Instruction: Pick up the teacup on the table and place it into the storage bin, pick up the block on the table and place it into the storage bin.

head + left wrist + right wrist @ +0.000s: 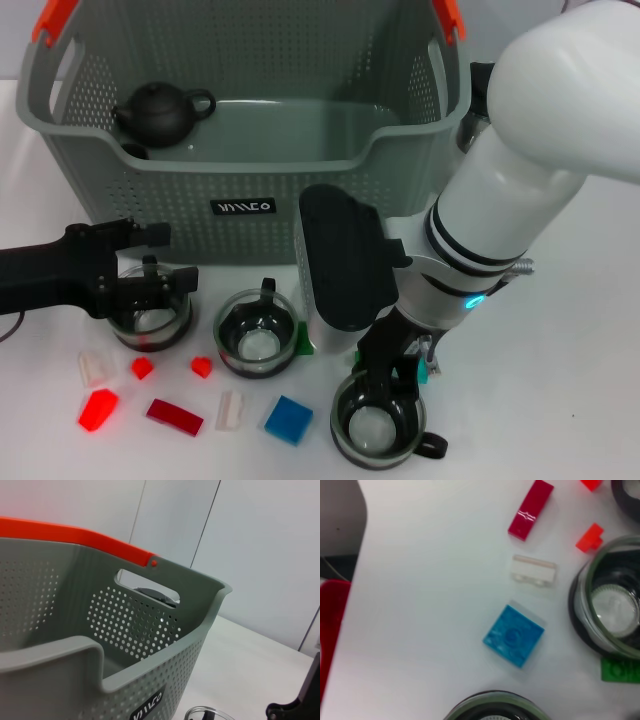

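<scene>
Three glass teacups with black bases stand on the white table point(580, 400): a left teacup point(150, 318), a middle teacup point(255, 338) and a right teacup point(378, 428). My left gripper point(160, 262) reaches in from the left, open, with its lower finger over the left teacup's rim. My right gripper point(388, 385) hangs straight over the right teacup, at its far rim. Blocks lie in front: blue block point(288, 418) point(513, 635), dark red block point(174, 416) point(530, 510), clear block point(229, 408) point(533, 570). The grey storage bin point(250, 205) point(150, 630) stands behind.
A black teapot point(162, 108) sits inside the bin at its left. More blocks lie at the front left: an orange-red one point(98, 408), a clear one point(92, 368), two small red ones point(142, 367). A green block point(303, 340) point(619, 671) touches the middle teacup.
</scene>
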